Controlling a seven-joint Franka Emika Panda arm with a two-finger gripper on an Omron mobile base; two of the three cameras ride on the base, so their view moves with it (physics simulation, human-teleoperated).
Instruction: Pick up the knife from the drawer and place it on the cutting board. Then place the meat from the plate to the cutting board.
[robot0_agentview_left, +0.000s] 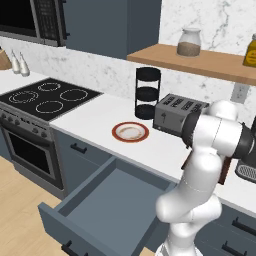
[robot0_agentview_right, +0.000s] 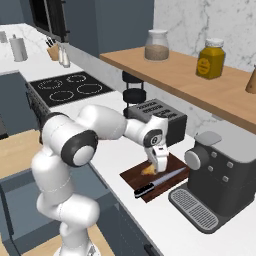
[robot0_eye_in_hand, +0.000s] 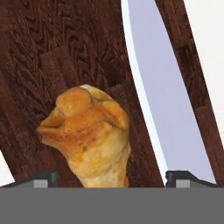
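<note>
Behind the end effector (robot0_agentview_right: 159, 169), meat (robot0_agentview_right: 148, 170) half hidden.

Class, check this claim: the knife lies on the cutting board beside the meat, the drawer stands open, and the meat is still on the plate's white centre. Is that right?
Not quite. The meat lies on the cutting board beside the knife, as the hand view shows; the plate holds no meat. The drawer does stand open.

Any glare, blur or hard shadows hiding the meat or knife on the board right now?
Hand view: sharp, even light, meat and knife blade clear, no glare. Right base view: soft, gripper partly covers the meat on the board. Left base view: arm blocks the board.
</note>
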